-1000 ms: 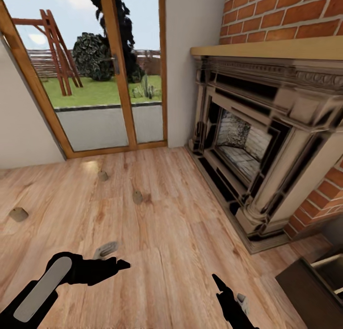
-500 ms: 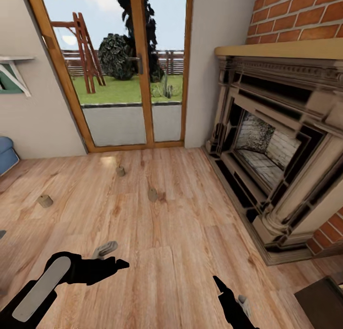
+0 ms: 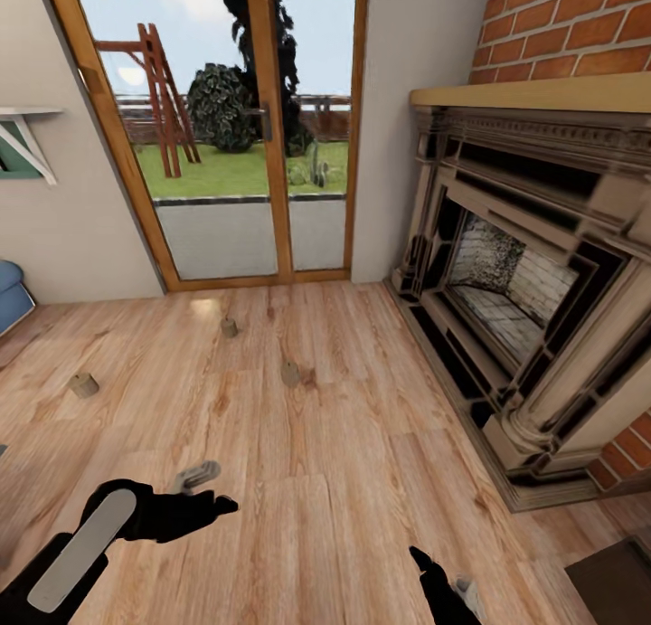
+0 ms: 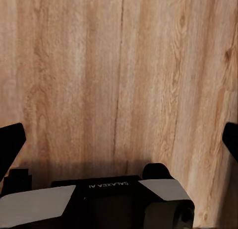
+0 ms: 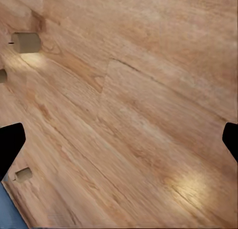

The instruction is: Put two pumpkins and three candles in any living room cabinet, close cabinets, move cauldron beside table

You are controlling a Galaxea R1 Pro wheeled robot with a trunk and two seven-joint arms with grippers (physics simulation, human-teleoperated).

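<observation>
Three short tan candles stand on the wooden floor ahead: one near the glass door (image 3: 230,327), one in the middle (image 3: 289,373) and one to the left (image 3: 83,385). My left gripper (image 3: 211,490) is open and empty, low at the left, well short of the candles. My right gripper (image 3: 442,573) is also open and empty at the bottom edge. In the right wrist view three candles (image 5: 26,42) (image 5: 22,174) stand beyond the open gripper (image 5: 119,139). Bare planks lie under the open left gripper (image 4: 119,139). Pumpkins, cauldron and table are out of view.
A large stone fireplace (image 3: 524,281) with a brick chimney fills the right side. A wood-framed glass door (image 3: 244,155) is straight ahead. A blue seat edge (image 3: 9,295) shows at the far left. A dark-brown furniture corner (image 3: 615,589) sits at the bottom right.
The camera has turned left, so the door, candles and fireplace shifted right in the picture. Both grippers stay open and sit slightly lower in view.
</observation>
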